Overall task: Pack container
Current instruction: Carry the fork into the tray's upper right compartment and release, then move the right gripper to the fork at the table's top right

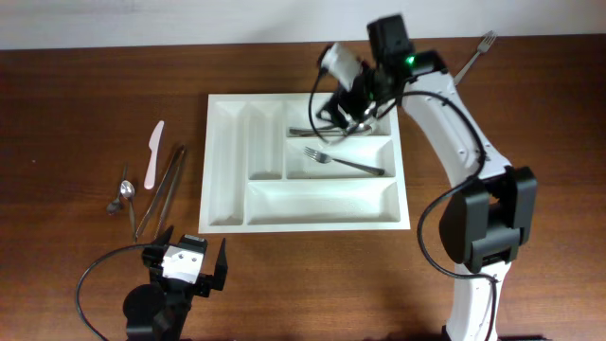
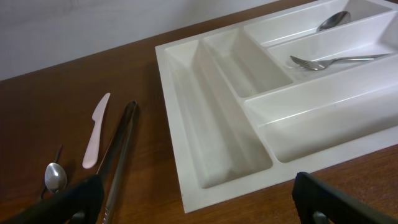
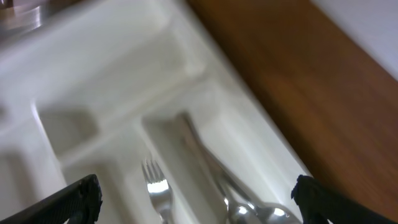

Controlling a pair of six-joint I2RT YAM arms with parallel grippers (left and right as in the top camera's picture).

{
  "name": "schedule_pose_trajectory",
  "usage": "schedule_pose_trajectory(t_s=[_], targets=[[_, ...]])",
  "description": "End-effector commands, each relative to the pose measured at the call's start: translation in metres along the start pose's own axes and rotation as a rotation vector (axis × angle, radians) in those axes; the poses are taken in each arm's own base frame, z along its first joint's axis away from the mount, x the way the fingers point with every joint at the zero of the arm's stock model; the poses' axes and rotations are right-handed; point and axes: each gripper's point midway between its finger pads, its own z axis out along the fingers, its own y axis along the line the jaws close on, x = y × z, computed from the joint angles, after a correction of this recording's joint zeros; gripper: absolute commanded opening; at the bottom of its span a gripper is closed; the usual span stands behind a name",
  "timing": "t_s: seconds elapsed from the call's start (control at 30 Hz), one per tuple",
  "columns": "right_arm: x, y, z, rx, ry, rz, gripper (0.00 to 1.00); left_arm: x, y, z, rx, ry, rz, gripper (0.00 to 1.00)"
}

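– While the right arm hangs over the tray's far right corner, what are its jaws doing?
– The right gripper (image 3: 196, 190) is spread wide with nothing between the fingers. The right wrist view is blurred, but the fingers sit at both edges of the frame. Some metal cutlery (image 1: 327, 126) lies loose below them in the far crosswise compartment.
– Where's the container?
– The white cutlery tray (image 1: 322, 201) lies flat mid-table. It has two narrow upright slots on its left and three long crosswise slots on its right.
– Anything else in it?
– One fork (image 1: 343, 161) lies at an angle in the middle crosswise compartment, apart from the gripper.
– Left side?
– The left gripper (image 1: 187, 254) is near the front edge of the table (image 1: 76, 114), just off the tray's near left corner. Its jaws are fully spread and it holds nothing. It isn't touching the tray.
– Loose items?
– Left of the tray are a pink plastic knife (image 1: 153, 156) and metal tongs (image 1: 161, 189) beside it. A small spoon (image 1: 126, 192) is furthest left, with something thin next to it that I can't identify. A second fork (image 1: 476, 52) lies on the wood at the far right, well apart from the tray.
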Motion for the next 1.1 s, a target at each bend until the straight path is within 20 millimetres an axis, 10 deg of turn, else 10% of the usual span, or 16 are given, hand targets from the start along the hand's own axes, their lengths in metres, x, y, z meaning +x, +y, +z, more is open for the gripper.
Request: schedule_pose_trajectory(t_s=[0.0, 0.17, 0.5, 0.8, 1.07], targets=[[-0.023, -0.014, -0.032, 0.021, -0.068, 0.355, 0.99, 0.000, -0.001, 0.000, 0.006, -0.006, -0.014, 0.99], [-0.029, -0.039, -0.046, 0.078, -0.121, 0.423, 0.99, 0.000, -0.001, 0.000, 0.006, -0.006, -0.014, 0.99], [0.001, -0.205, -0.100, 0.816, -0.353, 0.781, 0.99, 0.000, -0.001, 0.000, 0.007, -0.006, -0.014, 0.99], [0.101, -0.313, -0.088, 0.971, -0.447, 1.024, 0.99, 0.000, -0.001, 0.000, 0.007, -0.006, -0.014, 0.99], [0.175, -0.370, -0.088, 1.105, -0.486, 1.072, 0.99, 0.000, -0.001, 0.000, 0.007, -0.006, -0.014, 0.99]])
